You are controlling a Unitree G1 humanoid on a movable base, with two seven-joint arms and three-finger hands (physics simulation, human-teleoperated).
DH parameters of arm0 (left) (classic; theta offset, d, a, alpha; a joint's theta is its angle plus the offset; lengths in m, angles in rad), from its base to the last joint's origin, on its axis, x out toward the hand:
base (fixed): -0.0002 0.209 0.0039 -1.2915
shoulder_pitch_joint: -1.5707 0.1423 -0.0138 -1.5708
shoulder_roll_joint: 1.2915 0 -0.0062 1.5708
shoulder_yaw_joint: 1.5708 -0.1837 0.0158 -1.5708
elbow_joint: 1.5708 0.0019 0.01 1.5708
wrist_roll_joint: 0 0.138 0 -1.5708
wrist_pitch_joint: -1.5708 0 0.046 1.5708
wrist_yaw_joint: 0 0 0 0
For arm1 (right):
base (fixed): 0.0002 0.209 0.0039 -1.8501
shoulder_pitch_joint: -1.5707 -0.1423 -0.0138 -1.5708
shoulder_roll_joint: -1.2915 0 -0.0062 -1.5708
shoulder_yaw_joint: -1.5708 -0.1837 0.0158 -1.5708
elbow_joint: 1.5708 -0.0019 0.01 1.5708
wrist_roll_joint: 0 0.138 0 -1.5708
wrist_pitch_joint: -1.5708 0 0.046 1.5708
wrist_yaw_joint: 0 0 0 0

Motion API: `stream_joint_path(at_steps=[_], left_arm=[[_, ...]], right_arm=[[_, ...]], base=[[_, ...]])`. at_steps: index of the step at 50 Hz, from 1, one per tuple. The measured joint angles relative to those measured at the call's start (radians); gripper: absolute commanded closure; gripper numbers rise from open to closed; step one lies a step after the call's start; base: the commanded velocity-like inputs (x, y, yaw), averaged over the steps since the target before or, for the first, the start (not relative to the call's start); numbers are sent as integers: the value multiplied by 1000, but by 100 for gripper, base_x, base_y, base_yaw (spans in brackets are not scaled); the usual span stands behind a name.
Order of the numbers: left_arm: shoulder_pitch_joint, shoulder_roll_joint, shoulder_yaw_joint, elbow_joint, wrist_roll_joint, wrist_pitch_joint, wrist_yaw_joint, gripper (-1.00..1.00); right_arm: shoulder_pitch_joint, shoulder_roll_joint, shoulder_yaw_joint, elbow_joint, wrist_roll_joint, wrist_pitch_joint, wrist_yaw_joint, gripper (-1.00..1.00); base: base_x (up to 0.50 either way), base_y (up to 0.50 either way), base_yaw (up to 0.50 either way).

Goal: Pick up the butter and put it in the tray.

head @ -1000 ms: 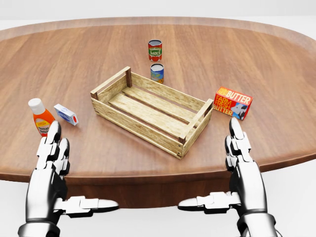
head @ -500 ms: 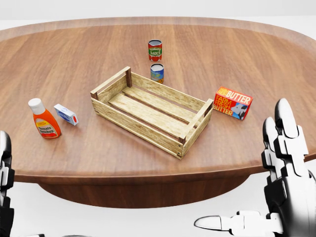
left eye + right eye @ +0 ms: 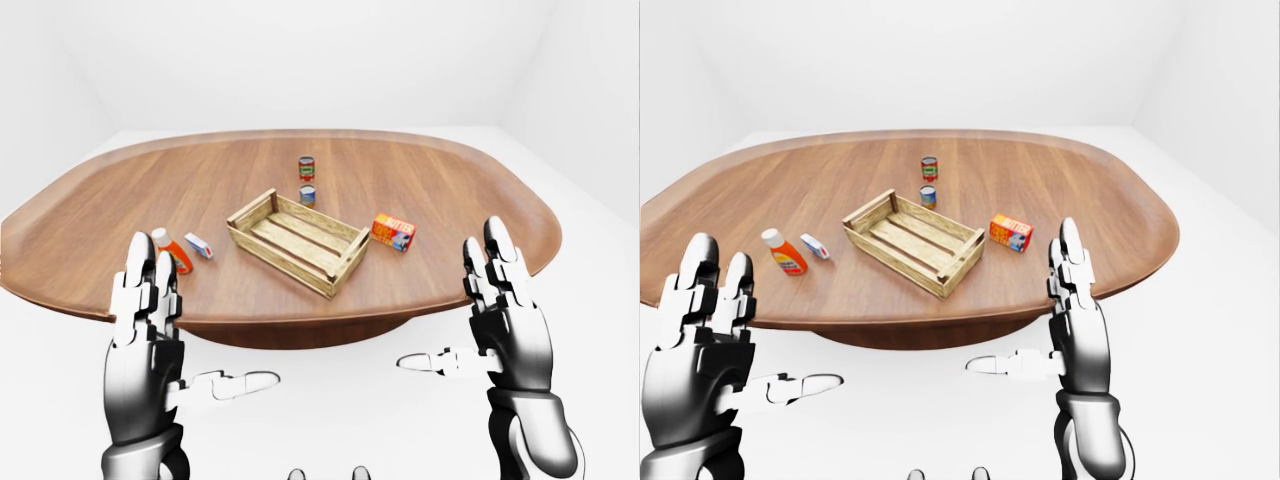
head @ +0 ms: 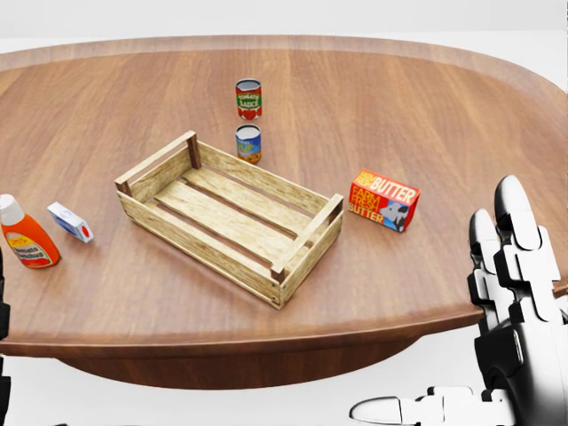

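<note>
Since the half-second-earlier frame the whole head view had slid leftward, crate, cans and carton together, so the camera had turned rather than the things. The butter lay on the bench just right of the tray, apart from its end wall. It was a red and orange printed carton with white lettering and a cow picture, resting on a long face. It looked light and stiff, though probably smooth-sided, so a pinch across its two long faces seemed safest. The right hand and left hand were raised in front of the bench edge, fingers close together and upright, holding nothing.
</note>
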Motion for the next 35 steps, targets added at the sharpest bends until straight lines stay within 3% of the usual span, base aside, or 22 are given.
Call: stream_joint_path(at_steps=[11, 35], left_arm=[[-7, 2, 0, 6, -3, 6, 1, -100], [-12, 1, 6, 12, -10, 10, -1, -100]], right_arm=[[-1, -4, 5, -1, 5, 0, 4, -100], [-6, -9, 16, -5, -19, 0, 3, -100]], base=[[48, -26, 0], [50, 0, 0]])
